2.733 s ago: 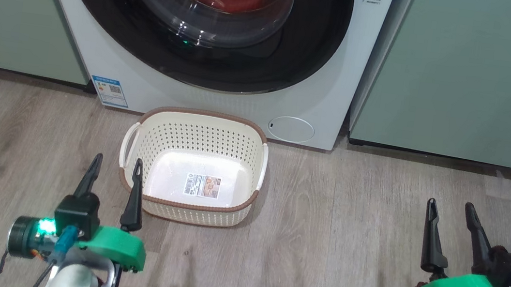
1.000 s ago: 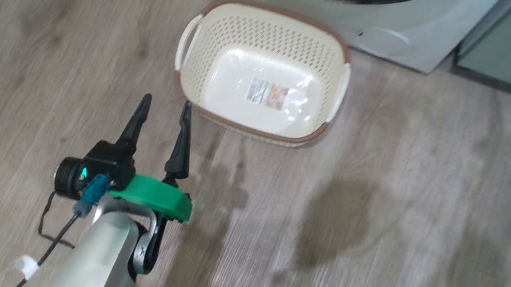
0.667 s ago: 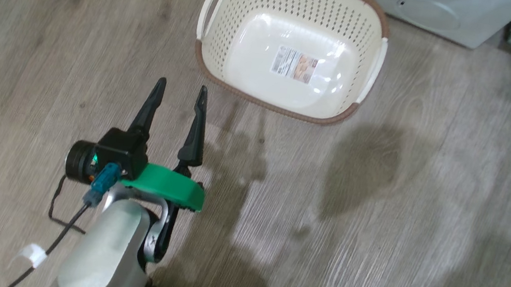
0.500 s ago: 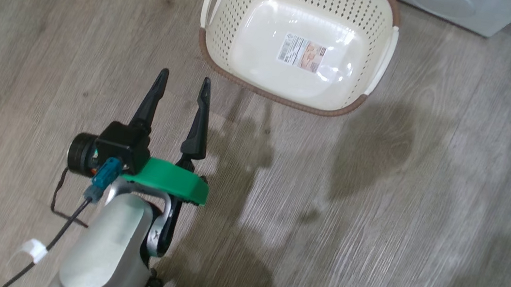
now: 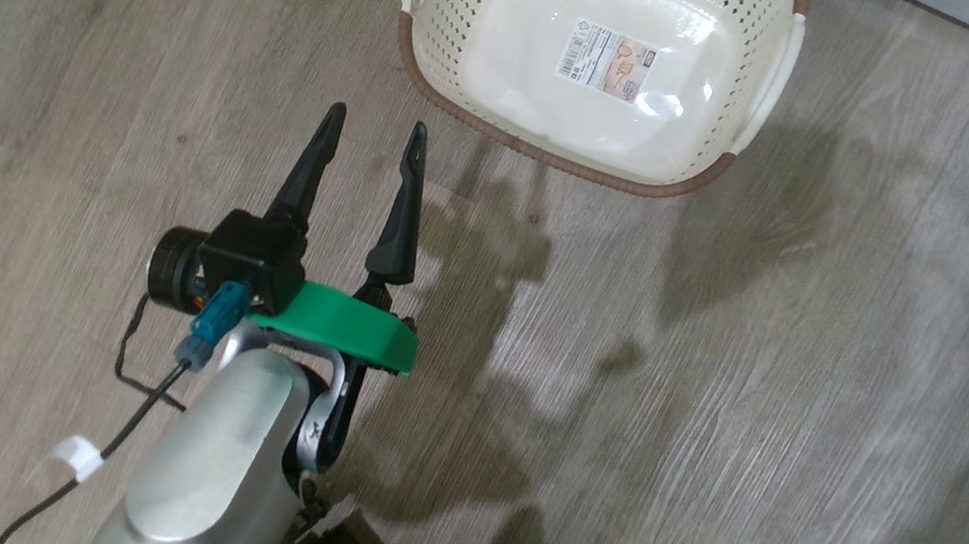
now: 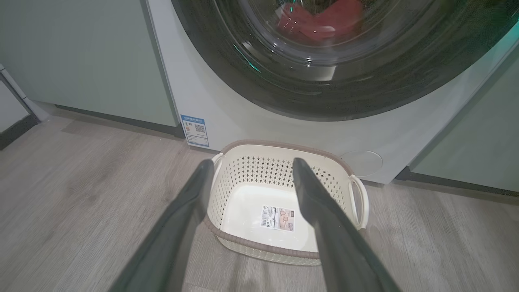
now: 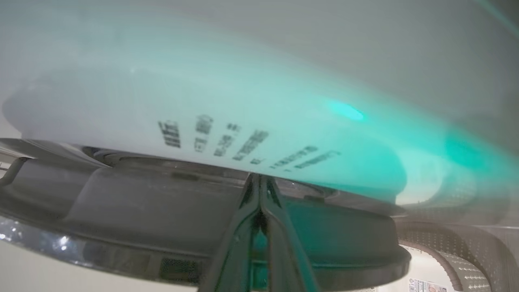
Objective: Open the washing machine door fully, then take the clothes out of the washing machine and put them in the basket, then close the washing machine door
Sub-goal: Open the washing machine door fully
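Right pincer (image 7: 259,180) clenched, empty. Its tips aim at the seam where the washing machine door (image 6: 324,101) meets the washing machine (image 6: 190,89) front; we cannot tell if they touch. Left pincer (image 5: 376,122) released, empty, over the floor (image 5: 802,394), near-left of the basket (image 5: 554,155), which sits empty just near of the machine. Door not yet swung open; the clothes (image 6: 320,20) lie behind its window.

We judge: wedge the tips behind the rim, pull along the hinge arc, keep the left arm clear.

Count: two pincers, one door, one basket, one red garment, one blue label (image 6: 195,129), one round flap (image 6: 361,163).
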{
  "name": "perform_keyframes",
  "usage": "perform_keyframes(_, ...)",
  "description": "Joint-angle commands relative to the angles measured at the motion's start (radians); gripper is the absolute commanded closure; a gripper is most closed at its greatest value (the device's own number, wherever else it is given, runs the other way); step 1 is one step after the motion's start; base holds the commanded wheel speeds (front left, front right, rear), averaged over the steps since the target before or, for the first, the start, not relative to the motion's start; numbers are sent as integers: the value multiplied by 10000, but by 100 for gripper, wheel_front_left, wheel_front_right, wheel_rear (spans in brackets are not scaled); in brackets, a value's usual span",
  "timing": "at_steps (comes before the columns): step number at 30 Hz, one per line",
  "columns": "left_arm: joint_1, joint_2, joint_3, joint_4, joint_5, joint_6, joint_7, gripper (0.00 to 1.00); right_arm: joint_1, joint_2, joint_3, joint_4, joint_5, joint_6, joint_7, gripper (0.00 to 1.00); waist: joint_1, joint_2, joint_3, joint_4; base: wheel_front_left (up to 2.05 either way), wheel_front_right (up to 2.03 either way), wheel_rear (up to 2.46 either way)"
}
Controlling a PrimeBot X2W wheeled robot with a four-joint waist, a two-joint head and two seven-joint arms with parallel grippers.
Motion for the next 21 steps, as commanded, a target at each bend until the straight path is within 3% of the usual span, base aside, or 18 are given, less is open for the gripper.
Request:
perform_keyframes(1, -109, 149, 279, -317, -44, 56, -65, 0, -263, 58, 115, -353, -9, 2, 171, 100, -1, 0, 19, 29, 0, 0, 0)
perform_keyframes(9, -62, 149, 218, -230, -144, 96, -65, 0, 123, 150, 442, -768, 242, 2, 948, 100, -1, 0, -241, 109, 0, 0, 0)
perform_keyframes(21, 739, 149, 652, 125, 240, -208, -65, 0, 2751, 419, 998, -1860, 600, 2, 1867, 100, -1, 0, -2113, 246, 0, 0, 0)
